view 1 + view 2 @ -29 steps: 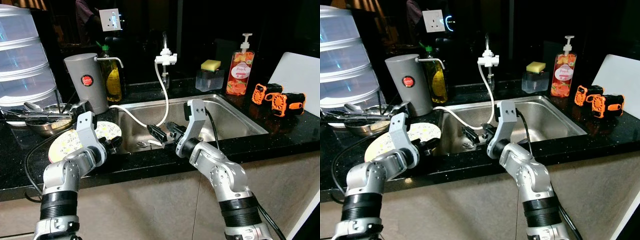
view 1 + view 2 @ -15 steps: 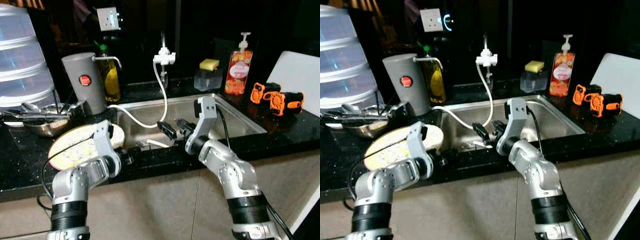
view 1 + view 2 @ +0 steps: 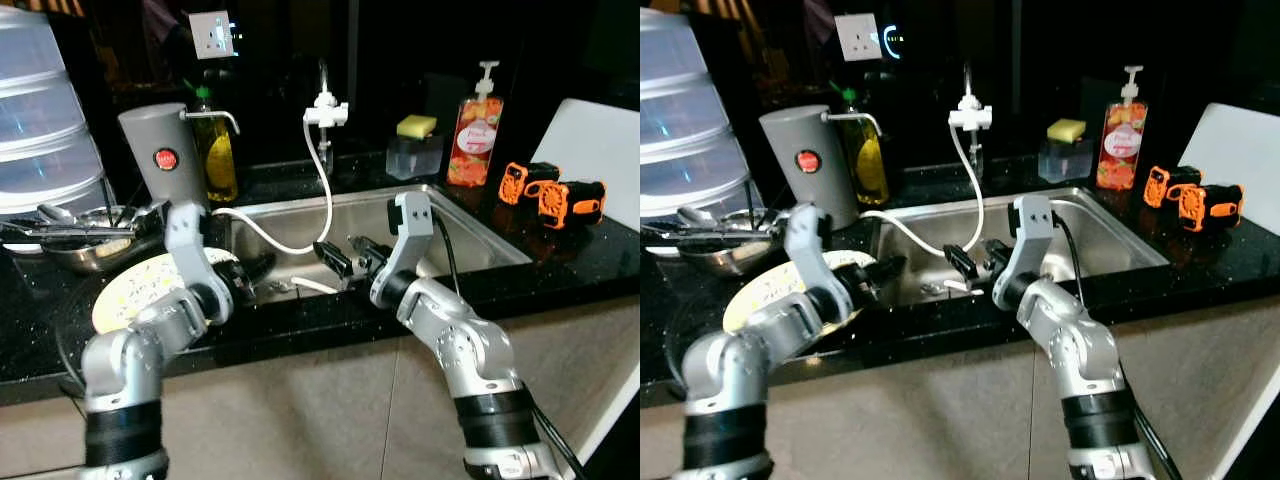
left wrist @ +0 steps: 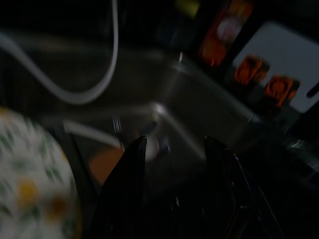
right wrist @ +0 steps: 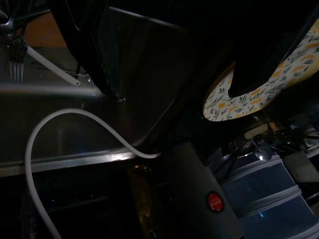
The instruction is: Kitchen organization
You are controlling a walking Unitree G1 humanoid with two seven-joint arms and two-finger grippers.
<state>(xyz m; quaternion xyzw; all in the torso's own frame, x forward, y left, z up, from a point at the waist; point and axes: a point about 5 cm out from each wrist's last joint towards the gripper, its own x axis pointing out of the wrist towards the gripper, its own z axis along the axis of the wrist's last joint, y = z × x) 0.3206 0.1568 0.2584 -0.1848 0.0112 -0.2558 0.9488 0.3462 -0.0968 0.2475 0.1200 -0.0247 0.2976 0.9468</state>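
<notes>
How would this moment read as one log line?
left gripper: open, beside floral plate | right gripper: open, over sink

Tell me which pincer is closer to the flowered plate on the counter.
Left. The left pincer sits right at the flowered plate's sink-side edge, fingers apart. The right pincer is out over the sink, clearly farther from it.

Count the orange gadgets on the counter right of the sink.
2. One orange gadget sits nearer the sink; the other lies just right of it, both on the black counter in front of the white board. None looks hidden.
</notes>
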